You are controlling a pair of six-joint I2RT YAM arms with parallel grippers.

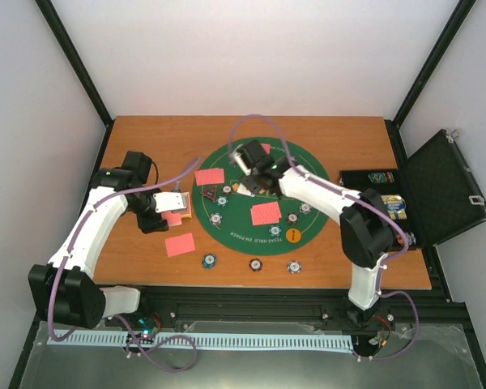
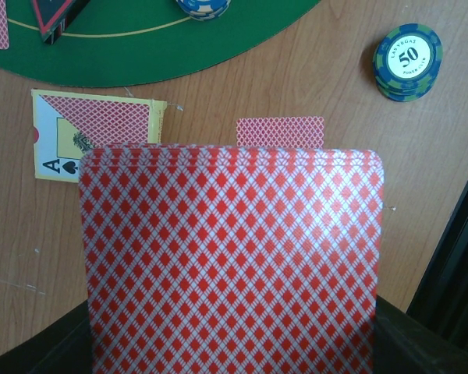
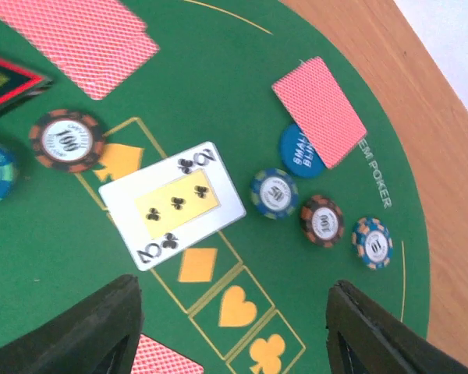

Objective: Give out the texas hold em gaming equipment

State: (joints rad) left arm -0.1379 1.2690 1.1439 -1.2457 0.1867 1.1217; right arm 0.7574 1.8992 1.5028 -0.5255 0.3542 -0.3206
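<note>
Where white walls point(image 1: 251, 57) ring wooden table point(image 1: 154, 134), left jaws clench cards point(image 2: 234, 265), right jaws spread over mat point(image 3: 54, 257)

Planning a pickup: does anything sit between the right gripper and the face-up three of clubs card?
Nothing visible. The right gripper hangs open facing the face-up three of clubs card, which lies uncovered on the green felt mat; a blue poker chip lies beside it.

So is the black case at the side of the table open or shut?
Open. The black case has its lid swung back to the right, and the things packed in its bottom half show from above.
</note>
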